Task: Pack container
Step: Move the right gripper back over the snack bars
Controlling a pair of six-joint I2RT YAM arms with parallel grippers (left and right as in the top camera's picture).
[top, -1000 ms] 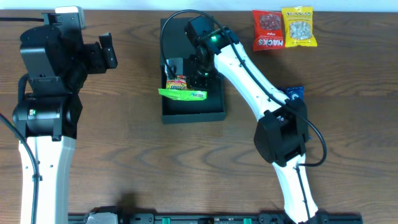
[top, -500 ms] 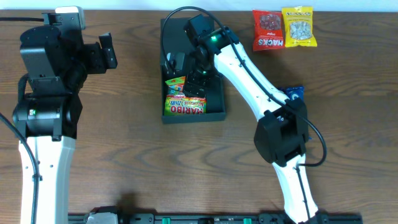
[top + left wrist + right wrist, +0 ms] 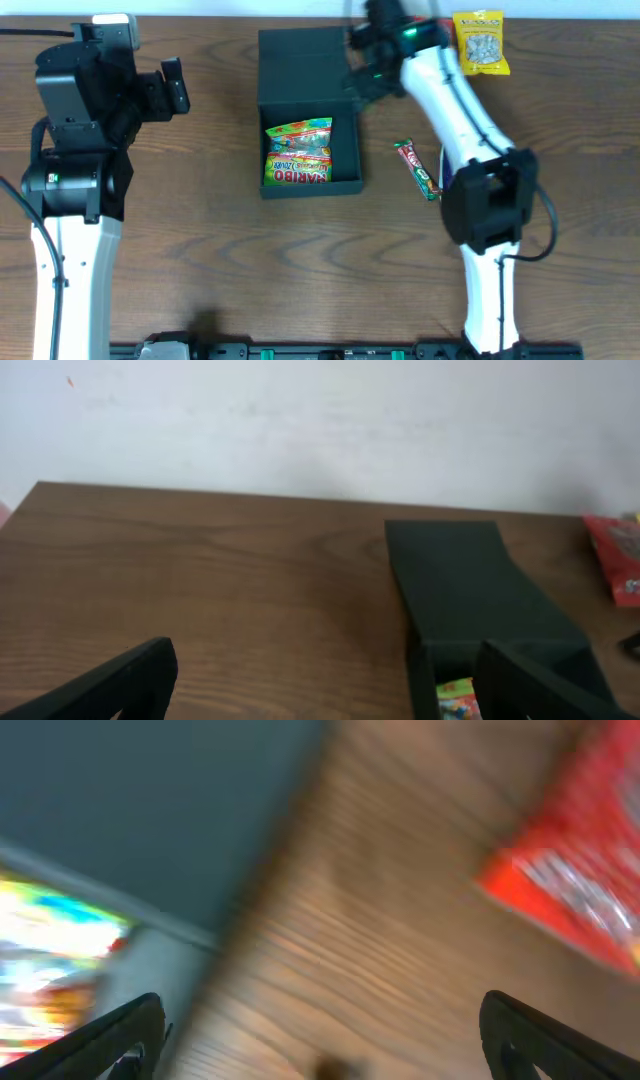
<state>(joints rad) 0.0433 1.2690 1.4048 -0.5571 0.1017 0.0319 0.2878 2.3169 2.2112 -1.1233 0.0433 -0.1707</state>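
The container (image 3: 345,180) is a black shallow box with its flap lid (image 3: 300,60) folded open towards the back. A green and red Haribo packet (image 3: 297,155) lies flat inside it. My right gripper (image 3: 360,72) hangs open and empty over the table just right of the lid. In the blurred right wrist view its open jaws (image 3: 320,1040) frame bare wood, with the lid (image 3: 150,800) on the left and a red packet (image 3: 570,880) on the right. My left gripper (image 3: 180,85) stands open and empty far left of the container (image 3: 460,590).
A yellow snack packet (image 3: 480,42) lies at the back right. A red and green candy bar (image 3: 418,168) lies on the wood right of the container, beside the right arm's elbow. The left arm's body fills the left side.
The right gripper let go of the Haribo packet, which now lies flat in the container. It opened, then swung up and right past the lid. The left arm has not moved.
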